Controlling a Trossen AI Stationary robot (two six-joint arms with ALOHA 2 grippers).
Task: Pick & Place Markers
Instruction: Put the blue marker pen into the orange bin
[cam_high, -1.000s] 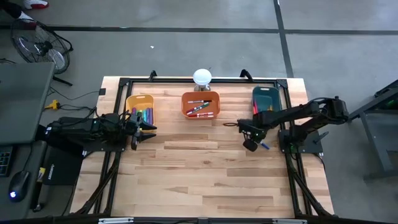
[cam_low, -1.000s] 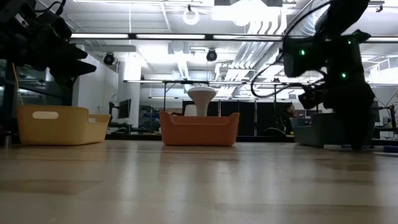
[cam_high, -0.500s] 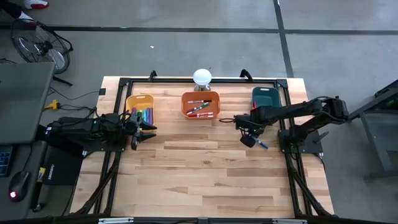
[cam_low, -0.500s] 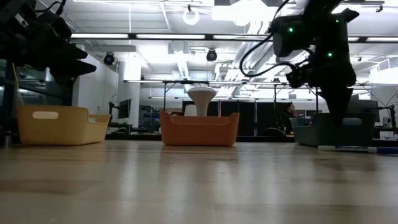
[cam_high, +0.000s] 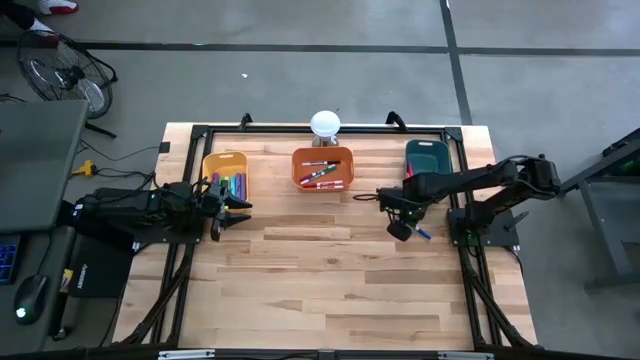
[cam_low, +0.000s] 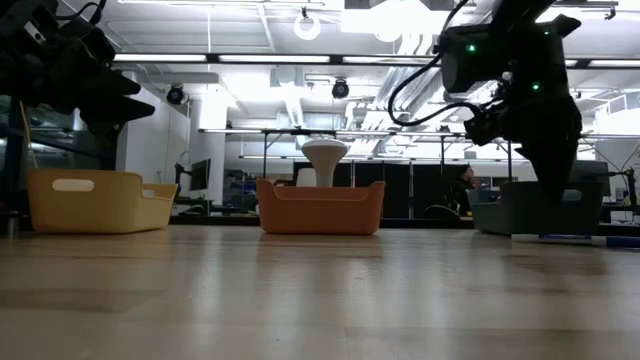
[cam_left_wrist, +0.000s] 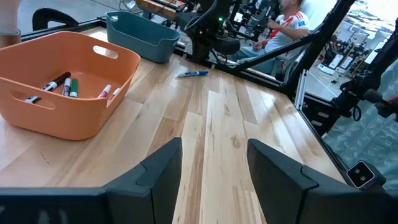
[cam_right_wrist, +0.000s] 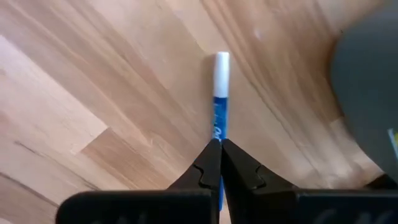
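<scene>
Blue marker (cam_right_wrist: 218, 102), lower end hidden behind shut right tool (cam_right_wrist: 219, 163)

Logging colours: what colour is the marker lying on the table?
Blue marker, white end; right wrist view.

Table (cam_high: 330, 270): wood, under my arms.
On it: yellow bin (cam_high: 226, 175) 10 o'clock, orange bin (cam_high: 322, 168) 12, teal bin (cam_high: 428, 157) 2, blue marker (cam_high: 424, 234) 3.

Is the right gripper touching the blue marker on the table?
No. In the right wrist view the shut right gripper overlaps the blue marker, but it is hovering above; the low view shows a gap.
</scene>
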